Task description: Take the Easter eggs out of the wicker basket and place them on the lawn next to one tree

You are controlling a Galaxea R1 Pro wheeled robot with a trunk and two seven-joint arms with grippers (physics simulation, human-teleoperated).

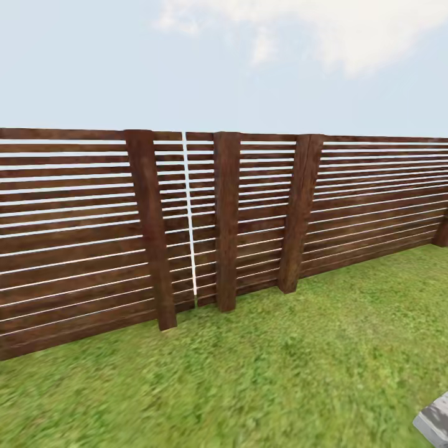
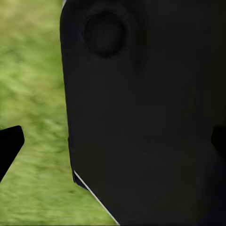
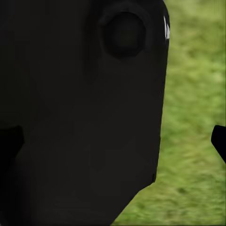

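The lawn [image 1: 280, 373] of mottled green grass spreads out in front of me in the head view. It runs up to the garden's dark brown slatted fence [image 1: 224, 218]. The eggs, the wicker basket and the trees are out of view. In the left wrist view my left gripper [image 2: 113, 143] is open, with one dark fingertip [image 2: 9, 148] at each side edge and nothing held. A black part of my own body lies behind it. My right gripper [image 3: 113, 141] is also open and empty, with one fingertip [image 3: 219, 141] over grass.
The fence has three thick upright posts [image 1: 227, 218] and closes off the way ahead from left to right. A grey, flat-edged thing [image 1: 437, 420] juts in at the head view's lower right corner. Open grass lies between me and the fence.
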